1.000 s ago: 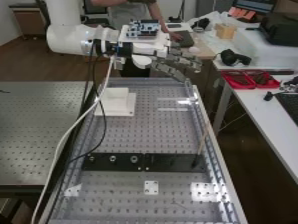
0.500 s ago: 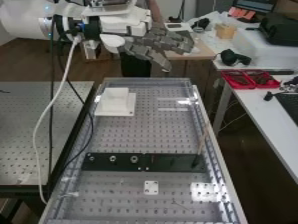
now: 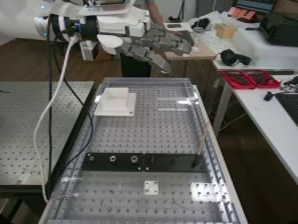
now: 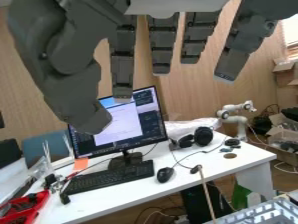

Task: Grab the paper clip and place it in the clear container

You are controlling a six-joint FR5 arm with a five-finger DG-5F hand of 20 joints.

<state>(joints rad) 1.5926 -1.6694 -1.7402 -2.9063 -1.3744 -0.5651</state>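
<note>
High view, left to right. White arm (image 3: 18,22) comes in at upper left, the one arm near the job. Black strip (image 3: 114,161) with round fittings crosses the perforated table (image 3: 110,197), white stepped block (image 3: 116,101) farther up. Robot hand (image 3: 141,51) hangs raised at the table's far end, fingers nearly straight and spread, well open, no hold on anything. Likely clear container (image 3: 173,103): faint see-through shape with pale edges, low contrast, not certain. Possible paper clip (image 3: 179,204): thin wiry mark at the near end, too small to confirm; if that's it, it lies flat, long axis slanting across the table.

Key relation: the mark is well apart from the hand, toward the near end and lower, past the black strip; the container shape sits between the two. So the pick looks like a long travel nearward, then down, with the place partway back. Main risk: a thin, flat thing slipping under thick fingers.

Slim rod (image 3: 203,137) leans at the right edge, red bins (image 3: 249,86) beyond.

Wrist view adds the empty gap between thumb and fingers, plus monitor (image 4: 126,122), keyboard (image 4: 110,178), mouse (image 4: 165,174), headset (image 4: 203,136). High view gives the table layout.
</note>
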